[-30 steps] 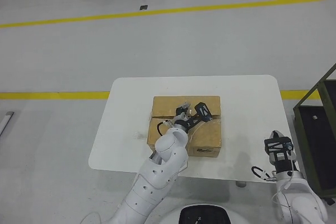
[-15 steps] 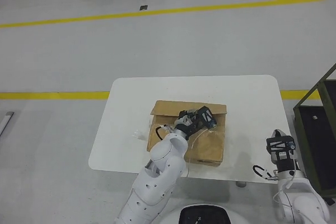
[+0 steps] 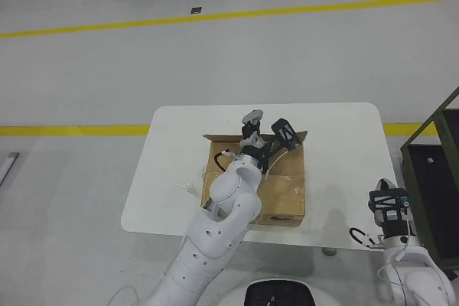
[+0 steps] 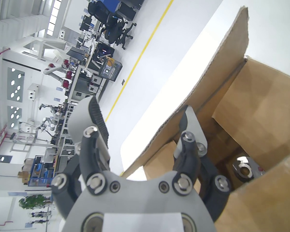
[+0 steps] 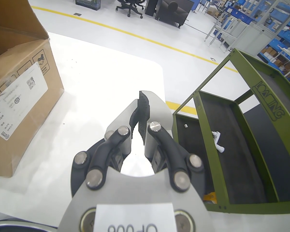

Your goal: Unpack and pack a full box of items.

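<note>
the cardboard box (image 3: 283, 187) sits near the middle of the white counter (image 3: 344, 130). its far flap (image 4: 220, 61) stands raised and the top is open.

the left arm reaches across the box from the near side. the left pincer (image 4: 142, 119) is at the far edge, released and spread wide, and it straddles the raised flap. one finger (image 4: 94, 119) is out over the bare counter beyond the box. the other finger (image 4: 191, 124) is inside, right against the flap's inner face; whether it presses on the cardboard cannot be told.

in the left wrist view, the box's short side flaps are folded inward over the opening. a shiny metal part (image 4: 242, 169) lies lower down between them.

the right pincer (image 5: 140, 117) hangs over the near right part of the counter, well apart from the box. it is clenched, with the ribbed pads together at the tips and nothing between them.

the right wrist view shows a white label (image 5: 17, 107) stuck on the side of the box that faces this pincer.

a green cart (image 5: 232, 121) stands on the floor just beside the counter's right edge. a small white piece (image 5: 217, 141) lies on its dark tray.
</note>
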`<action>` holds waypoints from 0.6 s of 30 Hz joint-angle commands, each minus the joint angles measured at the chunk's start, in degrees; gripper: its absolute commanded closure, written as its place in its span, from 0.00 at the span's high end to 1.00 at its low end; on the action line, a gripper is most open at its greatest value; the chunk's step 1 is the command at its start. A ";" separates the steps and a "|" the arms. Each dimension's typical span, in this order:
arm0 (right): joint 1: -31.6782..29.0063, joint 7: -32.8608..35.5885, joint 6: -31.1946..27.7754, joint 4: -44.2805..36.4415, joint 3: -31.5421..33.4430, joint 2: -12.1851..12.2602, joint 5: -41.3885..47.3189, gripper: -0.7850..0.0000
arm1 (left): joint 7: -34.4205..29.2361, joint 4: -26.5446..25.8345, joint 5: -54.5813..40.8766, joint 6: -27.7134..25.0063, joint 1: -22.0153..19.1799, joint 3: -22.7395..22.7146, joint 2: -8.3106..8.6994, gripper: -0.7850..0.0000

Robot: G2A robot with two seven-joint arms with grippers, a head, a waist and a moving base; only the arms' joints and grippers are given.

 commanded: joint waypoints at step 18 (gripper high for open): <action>-1.64 -0.38 -0.13 -0.34 0.75 0.02 0.66 0.00 | -1.55 28.25 -1.29 9.60 -14.76 7.24 -6.62 1.00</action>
